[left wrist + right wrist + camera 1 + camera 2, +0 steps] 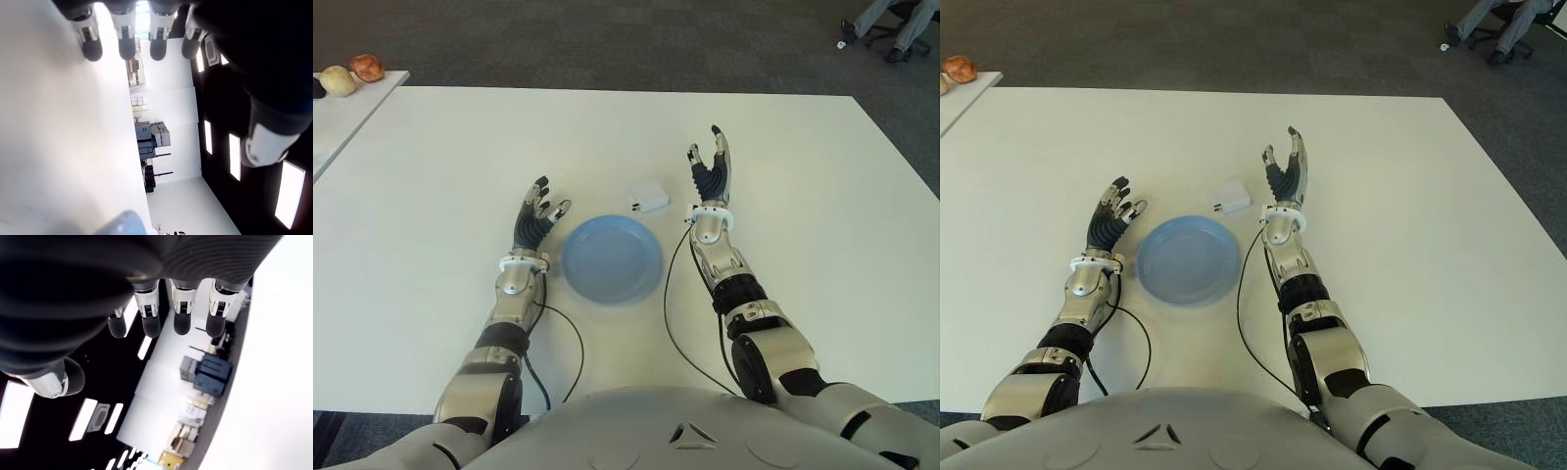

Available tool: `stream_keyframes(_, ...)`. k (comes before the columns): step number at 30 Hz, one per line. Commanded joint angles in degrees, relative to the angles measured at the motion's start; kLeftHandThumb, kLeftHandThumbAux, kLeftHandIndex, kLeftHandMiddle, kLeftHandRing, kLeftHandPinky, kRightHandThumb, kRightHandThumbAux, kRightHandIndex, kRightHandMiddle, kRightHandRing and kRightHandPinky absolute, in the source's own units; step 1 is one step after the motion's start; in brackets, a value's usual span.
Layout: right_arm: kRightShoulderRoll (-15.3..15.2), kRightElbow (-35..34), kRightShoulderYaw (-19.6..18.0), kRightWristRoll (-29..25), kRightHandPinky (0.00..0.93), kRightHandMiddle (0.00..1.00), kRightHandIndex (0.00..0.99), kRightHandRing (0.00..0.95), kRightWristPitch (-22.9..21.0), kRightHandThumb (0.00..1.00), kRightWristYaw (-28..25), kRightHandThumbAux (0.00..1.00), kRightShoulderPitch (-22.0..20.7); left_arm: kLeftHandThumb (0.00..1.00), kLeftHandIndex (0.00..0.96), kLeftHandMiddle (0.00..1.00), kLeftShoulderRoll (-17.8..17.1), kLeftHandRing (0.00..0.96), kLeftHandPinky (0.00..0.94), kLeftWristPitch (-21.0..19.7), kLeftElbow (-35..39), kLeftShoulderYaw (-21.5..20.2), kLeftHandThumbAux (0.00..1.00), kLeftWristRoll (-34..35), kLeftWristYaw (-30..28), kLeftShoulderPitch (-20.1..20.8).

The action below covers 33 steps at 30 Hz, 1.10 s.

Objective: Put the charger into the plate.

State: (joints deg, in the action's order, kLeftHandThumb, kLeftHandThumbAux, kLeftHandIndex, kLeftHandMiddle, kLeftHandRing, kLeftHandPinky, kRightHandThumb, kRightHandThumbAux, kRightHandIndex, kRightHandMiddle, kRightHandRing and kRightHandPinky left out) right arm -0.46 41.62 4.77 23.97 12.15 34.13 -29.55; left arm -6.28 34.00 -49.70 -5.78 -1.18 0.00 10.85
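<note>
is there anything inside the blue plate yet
Nothing: the blue plate shows bare all over, with no part covered. The white charger lies on the table just beyond its rim, beside the open right hand. The open left hand shows left of the plate.

The plate (612,259) lies on the tabletop (440,166) between the two hands. The charger (648,197) sits on the tabletop just behind the plate's far right edge, outside it. The left hand (538,214) shows just left of the plate, fingers spread and empty. The right hand (710,168) shows right of the charger, near it but apart, fingers extended and empty.
</note>
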Motion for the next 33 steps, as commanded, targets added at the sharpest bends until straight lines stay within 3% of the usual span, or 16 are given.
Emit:
stream_keyframes(1, -0.3, -0.3, 2.4, 3.0, 0.015, 0.0, 0.0, 0.0, -3.8, 0.498, 1.3, 0.353, -1.3, 0.0, 0.0, 0.067, 1.8, 0.066, 0.062, -4.4, -5.1, 0.8, 0.561, -0.5, 0.6, -3.2)
stream_keyframes(9, -1.4, 0.9, 6.0, 6.0, 0.0, 0.0, 0.0, 0.0, -5.9, 0.462, 0.6, 0.276, -2.8, 0.0, 0.0, 0.07, 2.0, 0.065, 0.043, -4.4, -6.2, 1.2, 0.543, -0.7, 0.4, -2.4)
stream_keyframes(19, -3.3, 13.4, 11.7, 9.7, 0.0, 0.0, 0.0, 0.0, -5.9, 0.404, -0.8, 0.167, -10.3, 0.0, 0.0, 0.067, 2.5, 0.061, 0.044, -4.4, -7.4, 1.0, 0.545, 0.0, -0.9, -1.3)
stream_keyframes(26, -1.6, 20.4, 15.3, 11.0, 0.0, 0.0, 0.0, 0.0, -11.7, 0.361, -5.3, 0.128, -17.4, 0.0, 0.0, 0.061, 2.8, 0.056, 0.049, -4.5, -7.9, 0.8, 0.54, 0.6, -1.2, -0.8)
stream_keyframes(33, -0.5, 24.8, 18.9, 12.4, 0.0, 0.0, 0.0, 0.0, -17.1, 0.349, -9.6, 0.105, -21.2, 0.0, 0.0, 0.058, 3.1, 0.057, 0.062, -4.1, -8.0, 0.7, 0.541, 1.0, -1.6, -0.6)
